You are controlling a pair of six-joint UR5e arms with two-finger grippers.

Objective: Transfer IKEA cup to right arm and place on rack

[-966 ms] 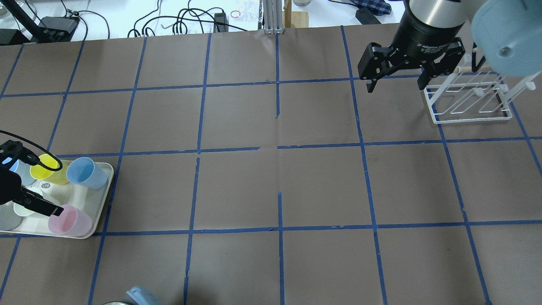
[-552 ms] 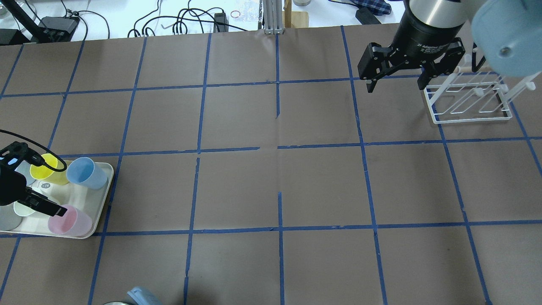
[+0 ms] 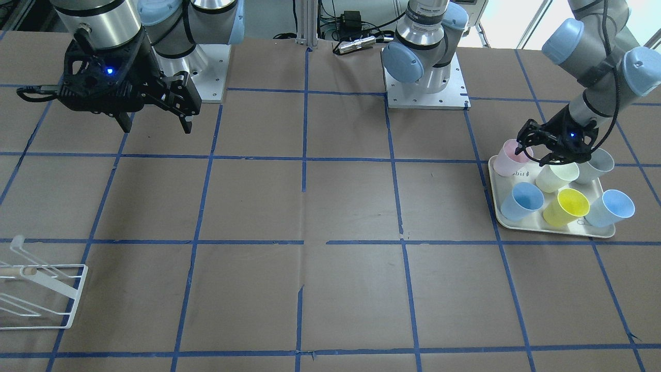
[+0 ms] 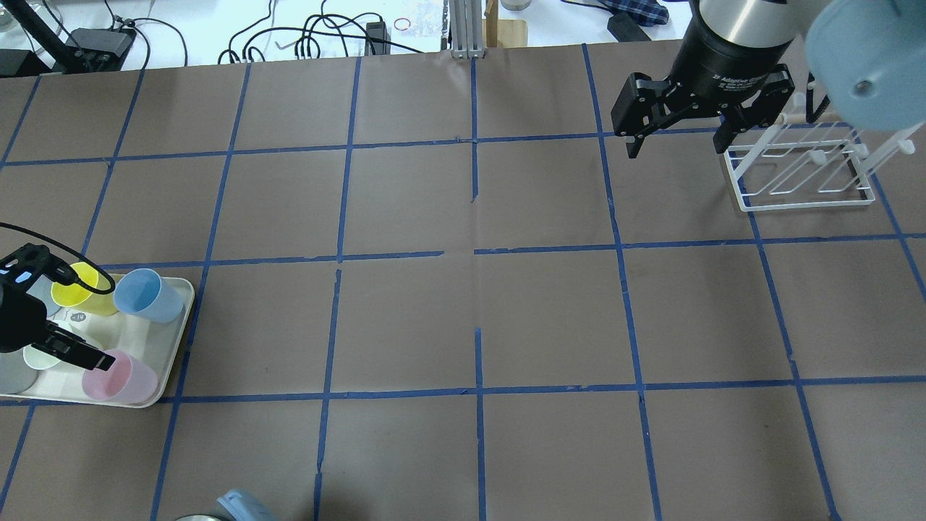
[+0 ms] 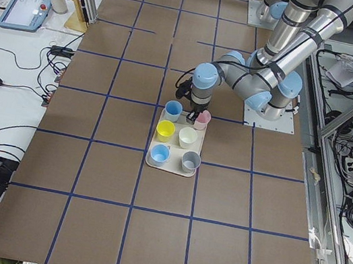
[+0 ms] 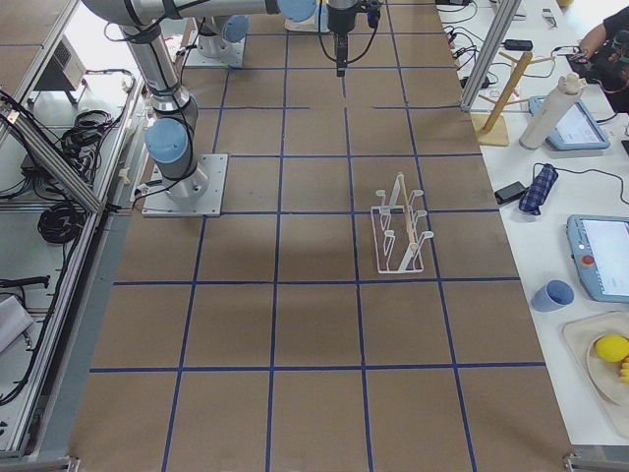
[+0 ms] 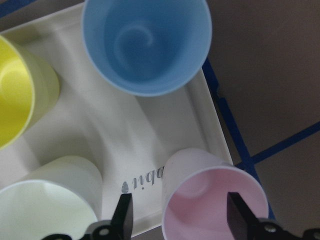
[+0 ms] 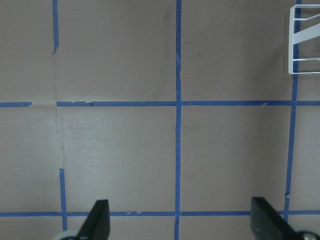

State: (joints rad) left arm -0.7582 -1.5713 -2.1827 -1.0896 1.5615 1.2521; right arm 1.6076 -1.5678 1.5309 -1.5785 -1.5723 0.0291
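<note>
The pale pink IKEA cup [image 4: 119, 376] stands upright at the near corner of the cream tray [image 4: 173, 340]; it also shows in the front view [image 3: 506, 157] and left wrist view [image 7: 215, 200]. My left gripper [image 7: 180, 215] is open just above it. One finger is outside the cup's wall and the other over its mouth. It holds nothing. My right gripper [image 4: 676, 148] is open and empty, hovering beside the white wire rack [image 4: 803, 170], far across the table.
The tray also holds a light blue cup [image 4: 148, 295], a yellow cup [image 4: 83, 288], a cream cup [image 3: 555, 176], a grey cup [image 3: 596, 165] and another blue cup [image 3: 612, 207], close around the pink one. The table is brown paper with a blue tape grid.
My left gripper has shifted slightly to the right over the pink cup's rim. The right arm and all cups have not moved.
</note>
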